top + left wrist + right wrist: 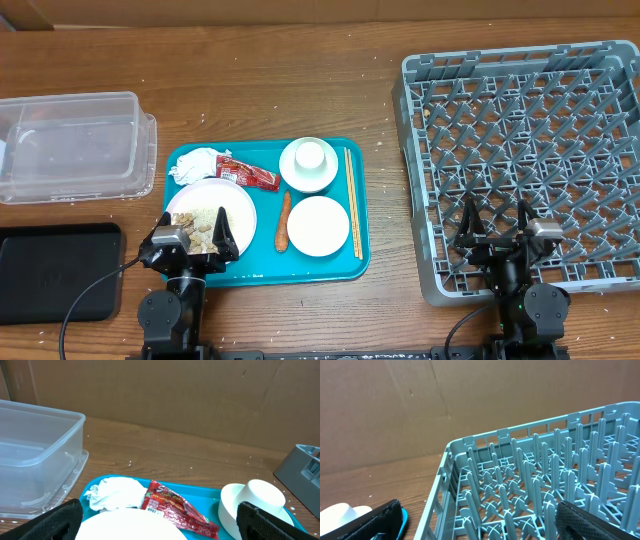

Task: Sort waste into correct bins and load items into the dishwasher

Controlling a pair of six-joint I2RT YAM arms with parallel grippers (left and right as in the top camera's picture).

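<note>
A teal tray (355, 262) holds a crumpled white napkin (194, 166), a red snack wrapper (246, 174), a plate with food scraps (211, 218), a carrot (284, 221), a white cup in a bowl (309, 162), an empty white plate (318, 225) and chopsticks (350, 200). My left gripper (195, 235) is open over the food plate at the tray's near left. In the left wrist view the napkin (112, 494), wrapper (176, 510) and cup (264, 496) lie ahead. My right gripper (496, 232) is open over the near left of the grey dish rack (520, 150), also in the right wrist view (535, 490).
A clear plastic bin (72, 145) stands at the far left, also in the left wrist view (35, 455). A black tray-like bin (55, 272) lies at the near left. Cardboard walls back the table.
</note>
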